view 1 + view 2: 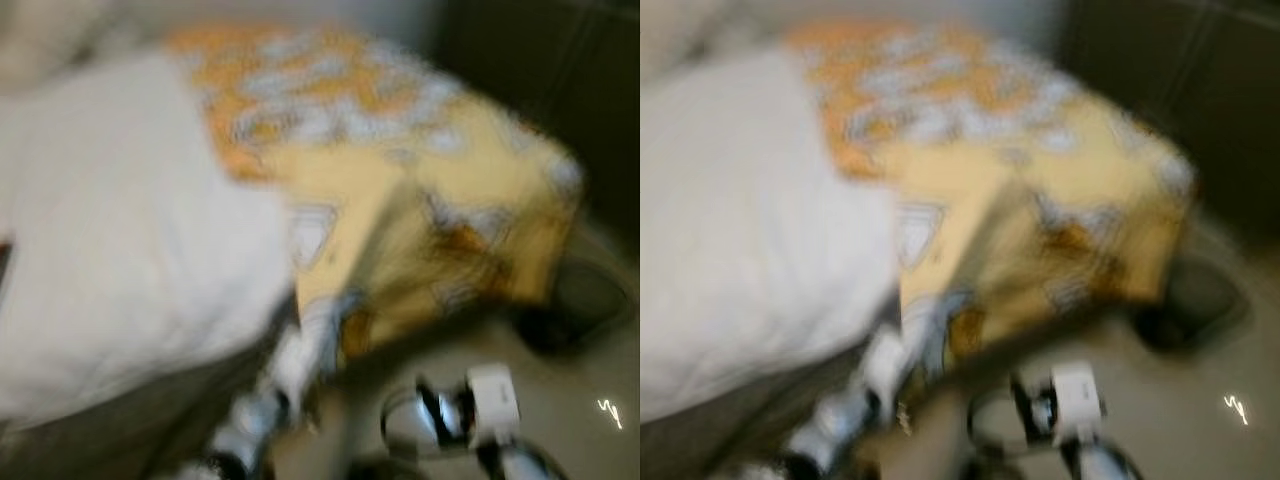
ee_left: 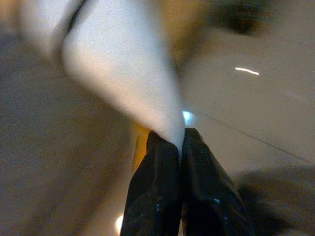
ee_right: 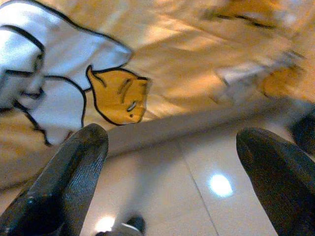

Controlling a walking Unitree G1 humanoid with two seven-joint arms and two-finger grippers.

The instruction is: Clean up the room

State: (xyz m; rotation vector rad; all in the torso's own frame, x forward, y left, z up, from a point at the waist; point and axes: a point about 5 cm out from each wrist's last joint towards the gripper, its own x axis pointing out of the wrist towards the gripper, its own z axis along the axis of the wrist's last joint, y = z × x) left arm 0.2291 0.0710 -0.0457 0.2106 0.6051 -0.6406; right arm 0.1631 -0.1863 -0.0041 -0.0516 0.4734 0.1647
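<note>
Two claws are working here. My left claw (image 2: 179, 147) is pinching a fold of the yellow patterned blanket; the white cover (image 1: 130, 260) is lying over the left and near part of the bed (image 1: 120, 440); the yellow patterned blanket (image 1: 450, 190) is hanging over the far right corner, down toward the floor (image 1: 570, 410). My right claw (image 3: 172, 162) is spread wide, hovering just above the floor near the blanket's hem. I am thinking the pull should be slow and level, so the thin fold is not slipping out.
</note>
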